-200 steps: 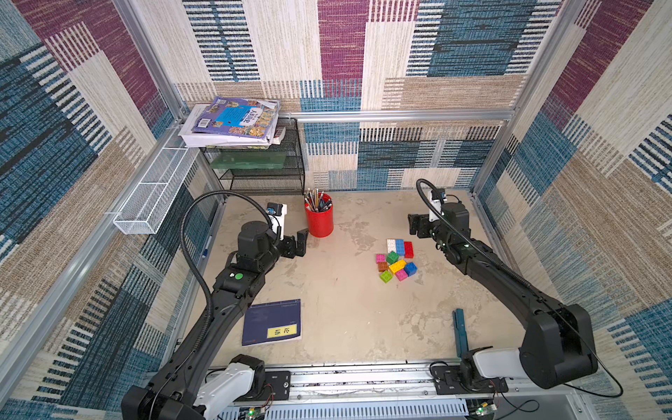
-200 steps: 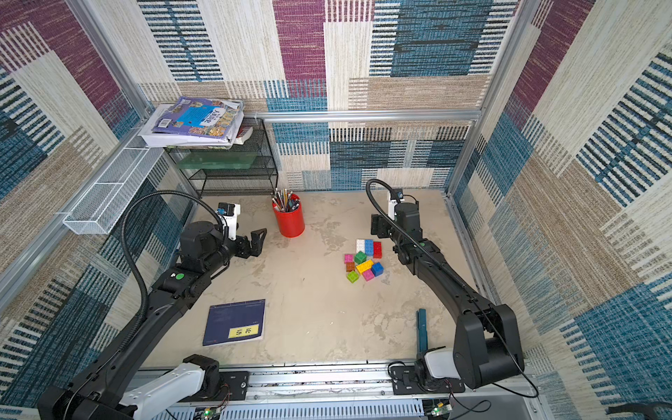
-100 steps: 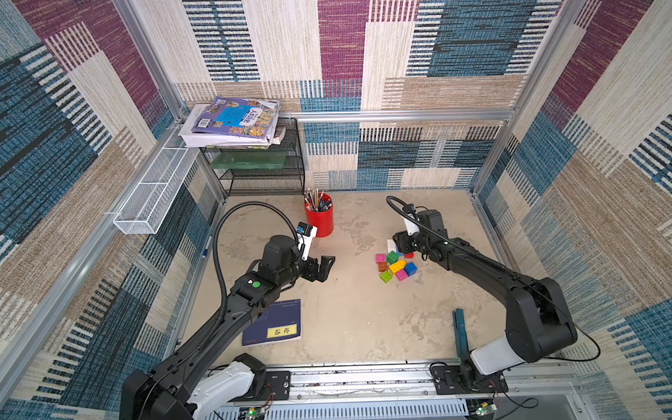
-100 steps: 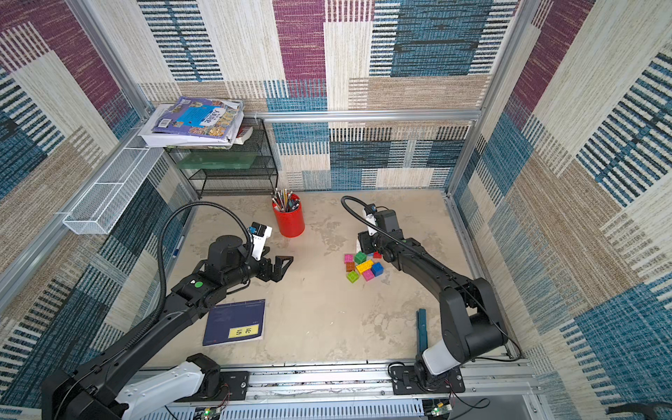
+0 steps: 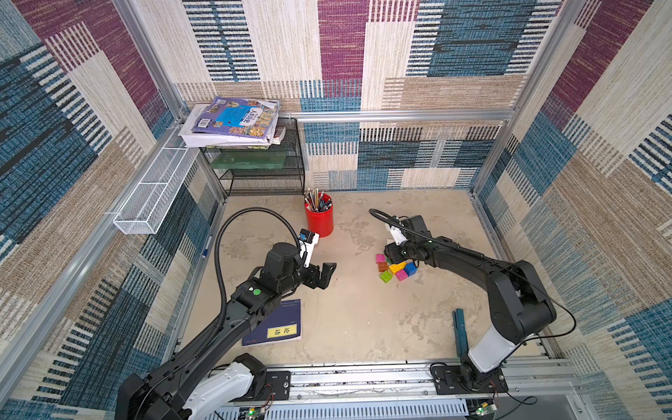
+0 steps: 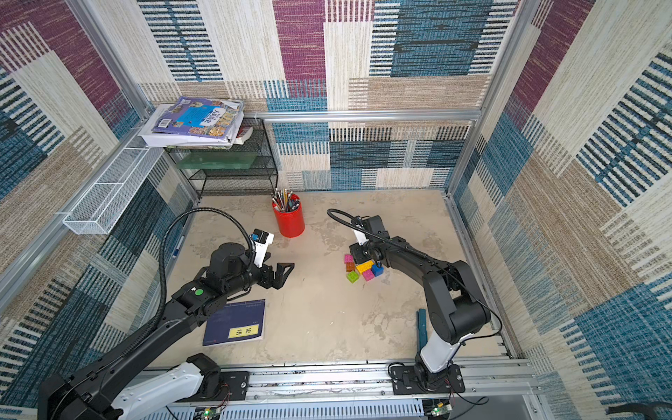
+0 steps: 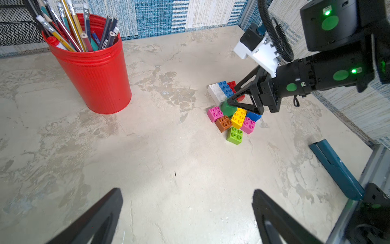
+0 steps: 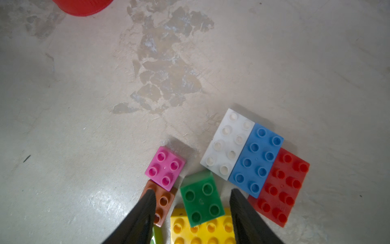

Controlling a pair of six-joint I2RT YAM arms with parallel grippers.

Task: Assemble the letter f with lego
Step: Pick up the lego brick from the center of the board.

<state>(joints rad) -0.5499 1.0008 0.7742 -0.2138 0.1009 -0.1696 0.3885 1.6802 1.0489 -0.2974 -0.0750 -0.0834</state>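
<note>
Barely begun, by the look of it. No F anywhere on the surface; only a loose huddle of lego toward the right side, close under the right arm and well apart from the cup.

At the far edge of the huddle: white oblong, blue oblong, red oblong, all flat, studs up, side by side and touching. Usable as stem or bars, but not laid out as either.

Just beside those: pink square, brown square, yellow brick, green square. In the left wrist view also lime square, second pink and small blue. All packed together in no order.

Right tool still above them, coming down, jaws partly closed to either side of the green square. Green square tilted, partly over the yellow brick. Some gap visible beside it in the right wrist view, so not pinched yet. Probably a first pick.

Left tool spread wide, holding nothing, hovering over bare surface well apart from the lego.

Left to do, judged from this: free the green square, lay a stem, add two arms, press together. Practically everything.
</note>
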